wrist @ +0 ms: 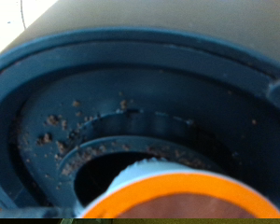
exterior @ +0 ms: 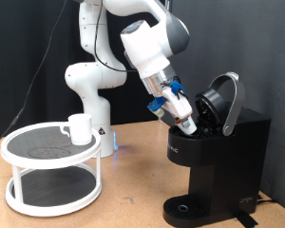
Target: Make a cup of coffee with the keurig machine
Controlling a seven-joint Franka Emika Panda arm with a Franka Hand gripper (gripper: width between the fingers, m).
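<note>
Orange-rimmed and brown-topped, a pod (wrist: 168, 198) fills the bottom of the wrist view, sitting just over the round well of the brewer's chamber (wrist: 131, 131). Brown grounds are scattered over the dark ring around that well.

From the exterior view, a wooden table (exterior: 133, 185) carries everything, with a black curtain (exterior: 28, 47) hanging behind and a cable running down it. At the exterior view's left stands a white 2-tier round rack (exterior: 49, 171) with dark mesh shelves. The cup (exterior: 79, 127), plain white, stands upright on the top shelf, well apart from the brewer.

At the exterior view's right sits the keurig (exterior: 218, 161): black, boxy, its domed lid (exterior: 223, 100) tipped up and back, its round drip tray at the base bare.

The white arm (exterior: 133, 43) reaches down at a slant from the top, and the gripper (exterior: 190, 123), with blue parts at its wrist end, is down at the open mouth of the keurig, under the raised lid. How far its fingers are spread, I cannot tell, but they clasp the pod.
</note>
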